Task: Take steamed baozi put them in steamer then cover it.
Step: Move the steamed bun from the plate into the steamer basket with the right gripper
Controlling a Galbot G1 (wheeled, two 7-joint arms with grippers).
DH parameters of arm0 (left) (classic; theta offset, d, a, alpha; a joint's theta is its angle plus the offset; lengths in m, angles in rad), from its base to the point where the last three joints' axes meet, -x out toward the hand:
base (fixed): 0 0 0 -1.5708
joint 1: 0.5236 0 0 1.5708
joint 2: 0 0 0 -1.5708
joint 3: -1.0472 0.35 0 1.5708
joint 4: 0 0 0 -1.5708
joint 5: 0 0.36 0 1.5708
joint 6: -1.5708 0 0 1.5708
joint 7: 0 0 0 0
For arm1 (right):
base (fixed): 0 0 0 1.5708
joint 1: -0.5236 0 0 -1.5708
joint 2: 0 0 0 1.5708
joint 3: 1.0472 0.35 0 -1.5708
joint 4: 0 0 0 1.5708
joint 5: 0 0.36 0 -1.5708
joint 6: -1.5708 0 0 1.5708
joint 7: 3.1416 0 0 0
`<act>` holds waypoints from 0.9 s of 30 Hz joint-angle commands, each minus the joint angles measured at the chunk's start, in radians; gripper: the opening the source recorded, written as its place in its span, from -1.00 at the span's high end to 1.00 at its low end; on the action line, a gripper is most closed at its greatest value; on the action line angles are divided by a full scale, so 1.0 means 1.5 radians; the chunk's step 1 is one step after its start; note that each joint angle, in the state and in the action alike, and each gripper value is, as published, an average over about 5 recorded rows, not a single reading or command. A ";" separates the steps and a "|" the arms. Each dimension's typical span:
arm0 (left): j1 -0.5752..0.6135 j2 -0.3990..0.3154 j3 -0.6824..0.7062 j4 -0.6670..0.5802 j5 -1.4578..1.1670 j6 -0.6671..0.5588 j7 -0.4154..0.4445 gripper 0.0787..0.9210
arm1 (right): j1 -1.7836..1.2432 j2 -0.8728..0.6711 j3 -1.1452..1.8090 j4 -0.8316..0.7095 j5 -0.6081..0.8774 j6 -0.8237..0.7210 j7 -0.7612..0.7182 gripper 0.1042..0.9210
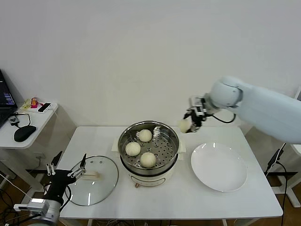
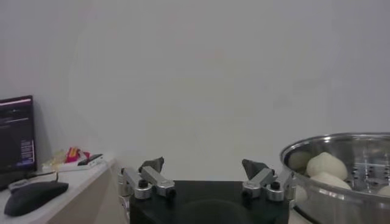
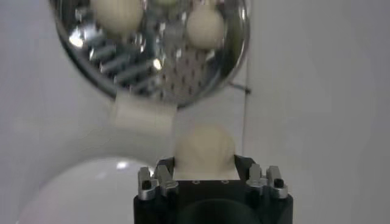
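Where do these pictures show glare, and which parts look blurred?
Head view: even light, soft glare on the steamer rim and the lid. Right wrist view: bright glints on the perforated tray; the bun in the right hand looks soft. Left wrist view: the left hand is sharp.

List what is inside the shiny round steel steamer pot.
Three smooth off-white dough buns sit on the perforated metal tray inside the shiny round steel steamer pot. Whatever lies beneath the tray is hidden. The fourth bun is outside, in the right tool.
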 commanded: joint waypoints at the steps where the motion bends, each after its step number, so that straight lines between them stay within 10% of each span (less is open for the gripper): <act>1: -0.001 0.003 -0.006 0.000 -0.002 0.000 0.000 -0.77 | 0.013 0.152 -0.070 -0.028 0.123 -0.087 0.076 -0.28; 27: -0.003 0.002 -0.023 0.003 -0.008 -0.002 0.001 -0.77 | -0.073 0.204 -0.076 -0.121 0.052 -0.117 0.088 -0.28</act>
